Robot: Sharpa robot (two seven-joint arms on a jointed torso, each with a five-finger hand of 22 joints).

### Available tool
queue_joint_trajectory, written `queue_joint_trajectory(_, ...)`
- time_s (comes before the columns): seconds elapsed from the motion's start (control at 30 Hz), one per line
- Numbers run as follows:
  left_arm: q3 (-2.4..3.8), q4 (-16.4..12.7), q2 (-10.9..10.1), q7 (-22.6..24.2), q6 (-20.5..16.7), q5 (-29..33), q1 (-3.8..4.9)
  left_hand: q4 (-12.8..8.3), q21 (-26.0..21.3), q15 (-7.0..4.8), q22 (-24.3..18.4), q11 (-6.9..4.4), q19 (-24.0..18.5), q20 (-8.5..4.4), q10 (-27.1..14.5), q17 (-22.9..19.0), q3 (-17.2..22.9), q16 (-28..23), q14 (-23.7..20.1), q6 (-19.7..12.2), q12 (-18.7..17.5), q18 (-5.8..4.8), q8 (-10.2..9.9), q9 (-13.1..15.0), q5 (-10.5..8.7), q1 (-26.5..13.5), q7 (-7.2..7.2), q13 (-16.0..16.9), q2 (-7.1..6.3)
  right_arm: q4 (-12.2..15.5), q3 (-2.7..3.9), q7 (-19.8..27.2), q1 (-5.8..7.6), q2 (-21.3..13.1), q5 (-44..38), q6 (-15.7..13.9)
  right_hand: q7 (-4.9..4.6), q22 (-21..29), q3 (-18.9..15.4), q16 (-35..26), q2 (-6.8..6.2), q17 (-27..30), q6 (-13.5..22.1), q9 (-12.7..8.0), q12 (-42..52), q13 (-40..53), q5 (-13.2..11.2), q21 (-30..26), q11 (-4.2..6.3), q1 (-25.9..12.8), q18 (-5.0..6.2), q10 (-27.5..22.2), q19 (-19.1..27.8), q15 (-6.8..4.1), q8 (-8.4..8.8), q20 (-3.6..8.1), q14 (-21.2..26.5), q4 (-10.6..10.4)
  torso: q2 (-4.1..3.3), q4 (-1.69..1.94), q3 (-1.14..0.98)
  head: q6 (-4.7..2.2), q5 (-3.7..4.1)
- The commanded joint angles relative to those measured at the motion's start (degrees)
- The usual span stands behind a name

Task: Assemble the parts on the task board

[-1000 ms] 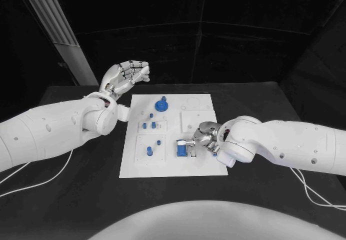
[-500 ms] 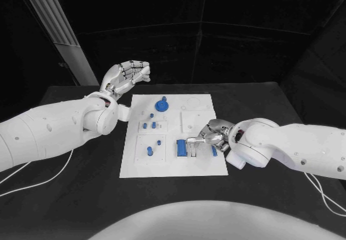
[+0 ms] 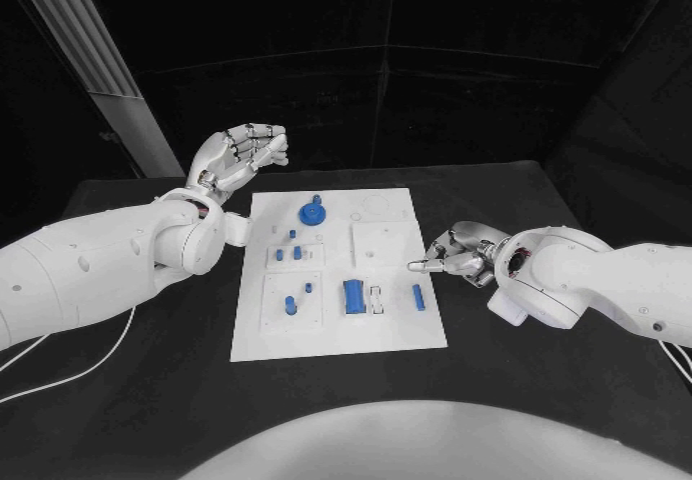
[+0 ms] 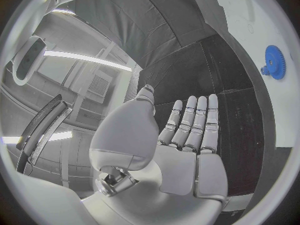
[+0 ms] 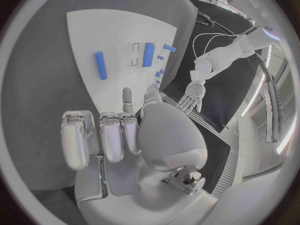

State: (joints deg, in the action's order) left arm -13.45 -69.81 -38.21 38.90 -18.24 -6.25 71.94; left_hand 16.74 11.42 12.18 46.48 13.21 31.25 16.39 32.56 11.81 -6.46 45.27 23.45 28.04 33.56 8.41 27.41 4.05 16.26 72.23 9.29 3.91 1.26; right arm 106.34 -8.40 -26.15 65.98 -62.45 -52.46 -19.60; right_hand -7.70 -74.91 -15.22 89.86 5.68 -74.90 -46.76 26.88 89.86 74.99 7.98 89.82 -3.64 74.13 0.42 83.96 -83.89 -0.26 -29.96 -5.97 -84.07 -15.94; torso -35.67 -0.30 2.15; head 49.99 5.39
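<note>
The white task board [image 3: 339,330] lies mid-table. It carries a round blue gear-like part [image 3: 312,212], several small blue pegs [image 3: 291,252], a blue block [image 3: 352,296] and a slim blue bar [image 3: 417,296]. My right hand [image 3: 459,256] hovers just off the board's right edge, fingers loosely bent with nothing in them. The right wrist view looks past my right hand [image 5: 119,135] to the board [image 5: 112,30], the bar [image 5: 100,65] and the block [image 5: 149,55]. My left hand [image 3: 238,152] is raised behind the board's far left corner, open and empty. Its palm [image 4: 187,150] faces the gear [image 4: 274,62].
The black table [image 3: 144,380] has free room on both sides of the board. A pale slanted post [image 3: 94,80] stands at the back left. White cables [image 3: 58,370] trail over the table near each arm.
My right hand has drawn back to the right, off the board, and the slim blue bar now lies uncovered beside the blue block. The left hand stays raised. The camera has shifted slightly.
</note>
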Motion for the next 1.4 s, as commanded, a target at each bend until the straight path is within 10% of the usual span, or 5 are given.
queue_joint_trajectory(0.03,0.04,0.1,0.0,5.9,0.6,0.1,0.03,0.0,-0.4,-0.01,-0.1,-0.03,0.1,0.03,-0.5,0.0,-0.2,0.3,-0.2,-0.4,0.2,-0.52,0.3,-0.1,0.21,0.0,6.37,-0.1,0.78,0.4,-0.03,-5.1,-0.01,-0.8,-9.0,3.2,-0.10,-15.1,-0.5,0.1,-0.13,-15.1,0.6,0.2,0.1,15.0,1.4,0.2,-0.46,-0.3,-0.42,6.0,-6.1,0.59,-0.60,-0.52,-5.9,-0.2,0.03,-0.10,-0.04,0.01,0.62)
queue_joint_trajectory(0.3,0.04,0.0,-0.1,5.9,0.7,0.1,-0.14,0.0,-0.4,-0.01,-0.1,-0.03,0.1,0.03,-0.5,0.0,-0.2,0.3,-0.2,-0.4,0.2,-0.52,0.3,-0.1,0.21,0.0,6.37,-0.1,0.78,-0.2,-0.07,-9.9,-0.65,-0.6,-16.7,7.6,-0.07,-15.1,-1.2,0.1,0.35,-15.1,0.9,0.6,0.1,15.0,3.2,0.2,-0.48,-2.1,-0.42,6.0,-6.1,0.85,-1.64,-0.79,-5.9,-0.6,-0.05,0.11,-0.01,0.01,1.56)
queue_joint_trajectory(1.4,0.04,-0.6,-0.6,5.7,0.7,0.1,-0.21,0.0,-0.4,0.00,-0.1,-0.03,0.1,0.03,-0.5,-0.1,-0.2,0.4,-0.2,-0.4,0.3,-0.52,0.3,-0.1,0.25,0.0,6.37,-0.1,0.80,-5.4,-0.08,-12.3,-2.51,7.2,-18.0,14.0,-0.04,-15.1,0.9,0.1,1.54,-15.1,2.2,0.5,0.1,15.0,6.1,0.2,-0.45,2.1,-0.42,6.0,-6.1,1.17,-2.73,-1.08,-5.9,1.6,-0.01,0.07,0.03,0.01,0.86)
